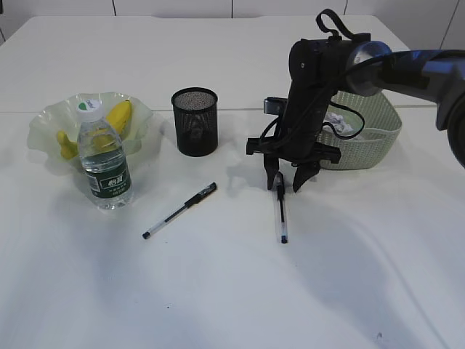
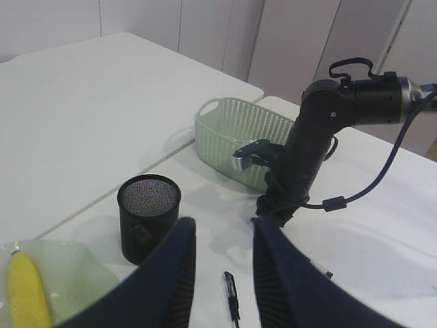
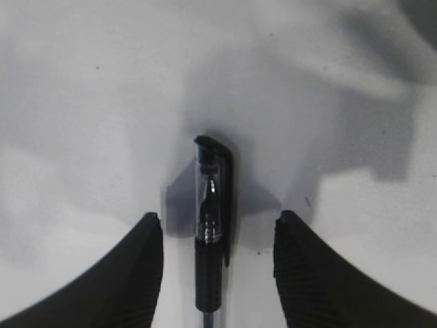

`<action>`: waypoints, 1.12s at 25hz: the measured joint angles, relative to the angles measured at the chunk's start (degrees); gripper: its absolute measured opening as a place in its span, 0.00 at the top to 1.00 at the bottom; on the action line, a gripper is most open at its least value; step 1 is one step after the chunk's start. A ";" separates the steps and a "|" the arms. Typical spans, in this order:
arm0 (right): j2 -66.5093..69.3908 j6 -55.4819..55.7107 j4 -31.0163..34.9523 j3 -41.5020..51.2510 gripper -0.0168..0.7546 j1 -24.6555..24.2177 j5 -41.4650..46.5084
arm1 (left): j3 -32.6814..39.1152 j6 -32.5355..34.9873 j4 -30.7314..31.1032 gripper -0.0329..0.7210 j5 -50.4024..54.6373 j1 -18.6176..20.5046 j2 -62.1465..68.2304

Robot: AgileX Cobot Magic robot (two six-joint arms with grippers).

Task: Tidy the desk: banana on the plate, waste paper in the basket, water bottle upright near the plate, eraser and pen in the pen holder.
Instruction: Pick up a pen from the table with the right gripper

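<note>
My right gripper (image 1: 289, 182) stands open over the table, its fingers on either side of the capped end of a black pen (image 1: 281, 214). The right wrist view shows that pen (image 3: 212, 225) lying between the fingers, touching neither. A second pen (image 1: 179, 211) lies further left. My left gripper (image 2: 222, 229) hangs open in the air with nothing in it. The banana (image 1: 120, 116) lies on the green plate (image 1: 43, 120). The water bottle (image 1: 104, 156) stands upright in front of the plate. Waste paper (image 1: 338, 120) sits in the basket (image 1: 370, 131). The eraser is out of view.
The black mesh pen holder (image 1: 195, 121) stands between the plate and the right arm; the left wrist view shows the holder (image 2: 148, 217) with the basket (image 2: 246, 137) behind it. A table seam runs across behind the holder.
</note>
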 joint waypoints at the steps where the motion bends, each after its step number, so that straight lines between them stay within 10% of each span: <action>1: 0.00 0.00 -0.10 0.00 0.51 0.00 0.00 | 0.00 0.00 0.00 0.70 0.00 0.00 0.00; 28: 0.93 0.00 0.49 -0.51 0.83 0.07 0.49 | 0.00 0.00 0.00 0.70 0.00 0.00 0.00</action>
